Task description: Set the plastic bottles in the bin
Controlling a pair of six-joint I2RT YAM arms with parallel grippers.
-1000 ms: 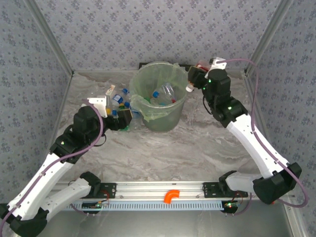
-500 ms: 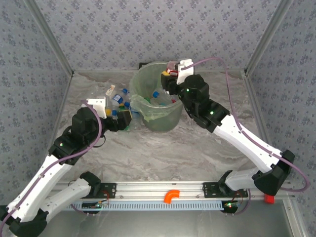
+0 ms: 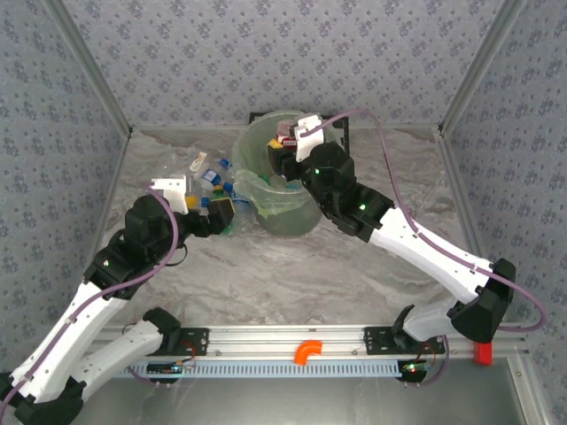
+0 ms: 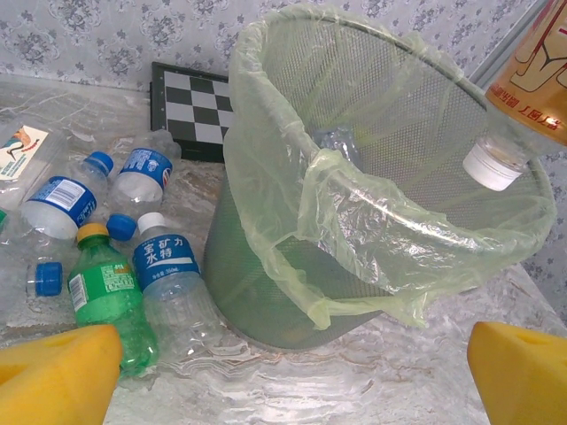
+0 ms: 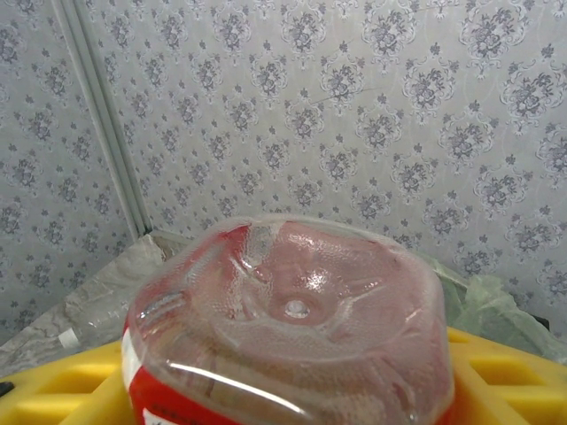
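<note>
The bin (image 3: 288, 212) stands at the back middle, pale green, its bag liner (image 4: 354, 190) folded over the rim. My right gripper (image 3: 283, 152) hangs over the bin's mouth, shut on a red-labelled plastic bottle (image 3: 285, 133). That bottle points cap down, its white cap (image 4: 492, 164) over the rim and its clear base (image 5: 292, 310) between the yellow fingers (image 5: 500, 372). My left gripper (image 3: 223, 212) stands open and low at the bin's left side. Several plastic bottles (image 3: 213, 177) lie beside it, among them a green one (image 4: 106, 292) and a blue-labelled one (image 4: 168, 261).
A small checkerboard (image 4: 190, 106) lies behind the bin by the back wall. Patterned walls and metal posts close the table on three sides. A wrinkled pale sheet (image 3: 292, 274) covers the table in front of the bin.
My right arm has swung left from the bin's right side to above its mouth, carrying the bottle. The left arm has barely moved and stays open.
</note>
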